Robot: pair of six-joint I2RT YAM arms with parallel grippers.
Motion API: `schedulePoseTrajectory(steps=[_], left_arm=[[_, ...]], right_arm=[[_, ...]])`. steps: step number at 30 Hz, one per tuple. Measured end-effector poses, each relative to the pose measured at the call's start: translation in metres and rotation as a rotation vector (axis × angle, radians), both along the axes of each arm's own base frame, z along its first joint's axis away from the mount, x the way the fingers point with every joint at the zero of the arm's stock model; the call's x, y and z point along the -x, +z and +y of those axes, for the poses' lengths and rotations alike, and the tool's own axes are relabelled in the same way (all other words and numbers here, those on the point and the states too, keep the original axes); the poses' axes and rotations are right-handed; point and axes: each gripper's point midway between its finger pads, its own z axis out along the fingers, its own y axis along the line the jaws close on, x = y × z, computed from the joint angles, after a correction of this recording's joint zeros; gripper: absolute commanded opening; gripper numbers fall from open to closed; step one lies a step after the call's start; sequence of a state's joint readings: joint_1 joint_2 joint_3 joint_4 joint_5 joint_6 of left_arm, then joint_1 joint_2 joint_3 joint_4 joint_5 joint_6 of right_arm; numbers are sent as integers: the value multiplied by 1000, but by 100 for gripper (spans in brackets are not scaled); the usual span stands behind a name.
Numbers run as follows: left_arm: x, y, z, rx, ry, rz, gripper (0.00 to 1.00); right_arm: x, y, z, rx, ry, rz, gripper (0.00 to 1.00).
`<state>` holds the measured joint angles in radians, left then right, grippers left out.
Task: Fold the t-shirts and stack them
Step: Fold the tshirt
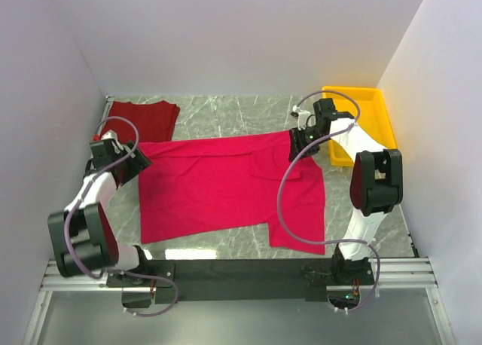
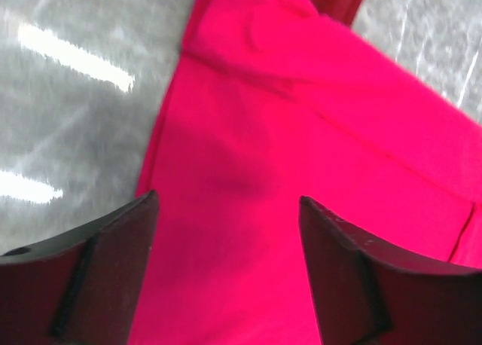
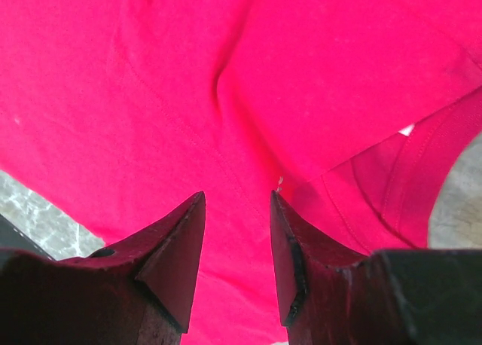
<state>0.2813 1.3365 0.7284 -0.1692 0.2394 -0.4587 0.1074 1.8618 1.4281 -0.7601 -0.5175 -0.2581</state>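
Left gripper (image 2: 227, 202) fills the near view, jaws wide apart, nothing held, over the left edge of the bright crimson-pink cloth t-shirt (image 1: 218, 190), spread mid-table. Right gripper (image 3: 237, 194) sits at its far-right sleeve, half-spread; can't tell if pinching. Darker brick-red cloth t-shirt (image 1: 147, 119) lies far-left. Tip: pinch both corners evenly, lift tog., keep fold line straight.

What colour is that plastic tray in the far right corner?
The tray is bright yellow; the overhead view shows it best.
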Motion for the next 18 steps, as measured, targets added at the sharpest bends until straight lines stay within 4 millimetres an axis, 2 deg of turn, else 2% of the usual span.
schedulePoseTrajectory(steps=[5,10,18], left_arm=[[-23,-5,16,28,24,6,75],[-37,-4,27,44,31,-10,74],[-51,-16,29,96,4,8,72]], right_arm=[[-4,-1,-12,-16,-64,11,47],[-7,-3,-26,-20,-124,31,49],[0,-28,-27,-18,-171,124,49]])
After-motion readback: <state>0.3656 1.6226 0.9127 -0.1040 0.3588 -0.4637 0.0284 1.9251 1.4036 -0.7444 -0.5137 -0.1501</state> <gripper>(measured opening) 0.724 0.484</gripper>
